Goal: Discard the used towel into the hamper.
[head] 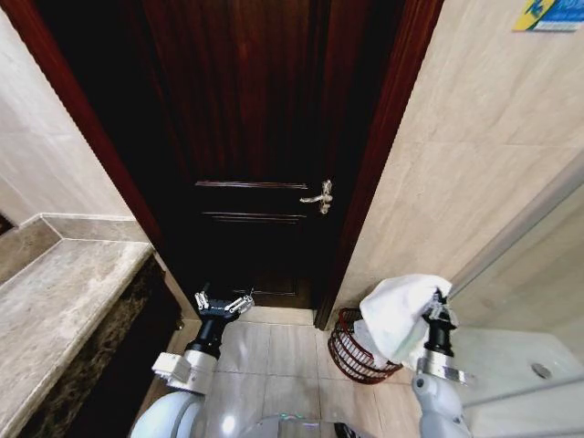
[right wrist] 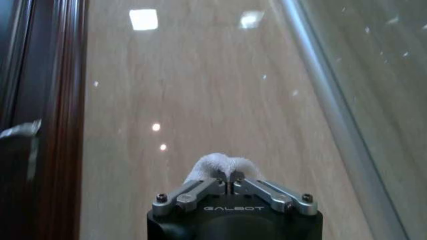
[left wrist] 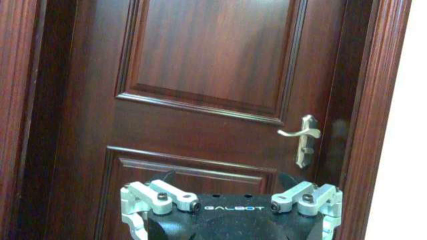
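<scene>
Right claw (head: 440, 306): raised at the robot's right, fingers pressed together on a fold of the white towel (head: 399, 315). In the right wrist view the fingertips meet with a tuft of towel (right wrist: 220, 167) caught between them. The bulk of the cloth hangs from the claw's door-facing side, draping down and in front of the hamper.

Hamper (head: 351, 351): dark reddish-brown open weave, standing on the tiled floor (head: 274, 360) below the right claw and toward the door, close against the beige wall (head: 456, 164) by the door frame. The towel partly hides it.

Left claw (head: 223, 304): held at the robot's left, well apart from the towel and hamper, fingers spread and holding nothing. It faces the closed dark wooden door (left wrist: 213, 75), with the silver lever handle (left wrist: 303, 137) ahead of it
</scene>
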Controlling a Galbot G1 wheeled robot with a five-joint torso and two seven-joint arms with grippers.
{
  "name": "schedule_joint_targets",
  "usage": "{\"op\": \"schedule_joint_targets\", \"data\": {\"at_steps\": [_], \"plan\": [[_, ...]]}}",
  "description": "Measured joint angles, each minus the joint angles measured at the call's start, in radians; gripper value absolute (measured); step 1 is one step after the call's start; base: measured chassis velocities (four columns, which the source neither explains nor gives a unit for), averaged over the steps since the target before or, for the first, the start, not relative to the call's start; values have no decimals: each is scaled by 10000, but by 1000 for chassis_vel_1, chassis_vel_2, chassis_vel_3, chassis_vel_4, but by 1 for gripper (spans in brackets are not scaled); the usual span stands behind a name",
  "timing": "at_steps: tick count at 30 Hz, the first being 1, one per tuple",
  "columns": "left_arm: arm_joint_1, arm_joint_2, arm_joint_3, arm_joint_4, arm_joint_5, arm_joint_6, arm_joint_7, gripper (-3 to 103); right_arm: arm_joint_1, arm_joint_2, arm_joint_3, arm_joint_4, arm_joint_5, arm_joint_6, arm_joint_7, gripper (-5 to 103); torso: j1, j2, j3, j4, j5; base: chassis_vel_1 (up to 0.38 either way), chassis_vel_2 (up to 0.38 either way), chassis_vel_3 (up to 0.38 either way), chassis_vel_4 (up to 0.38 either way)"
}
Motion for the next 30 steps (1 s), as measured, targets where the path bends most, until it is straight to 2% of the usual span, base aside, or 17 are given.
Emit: {"op": "schedule_joint_targets", "data": {"at_steps": [7,12,17,20,30], "plan": [[0,0,0,0,0,0,0,100,618,-59,-711,-1744,320,-363,132,2,0,0,0,3,3,0,0,0,0],[0,0,0,0,0,0,0,100,931,-362,-1199,-3311,485,-236,173,2,0,0,1,-2,3,0,0,0,0],[0,-1,0,0,0,0,0,100,949,-380,-1250,-3419,309,-185,777,2,0,0,1,-2,1,0,0,0,0],[0,0,0,0,0,0,0,100,1017,-383,-1229,-3467,-205,32,1281,2,0,0,0,2,0,0,0,0,0],[0,0,0,0,0,0,0,100,887,-264,-1263,-3646,-513,-257,1526,2,0,0,0,-1,2,0,0,0,0]]}}
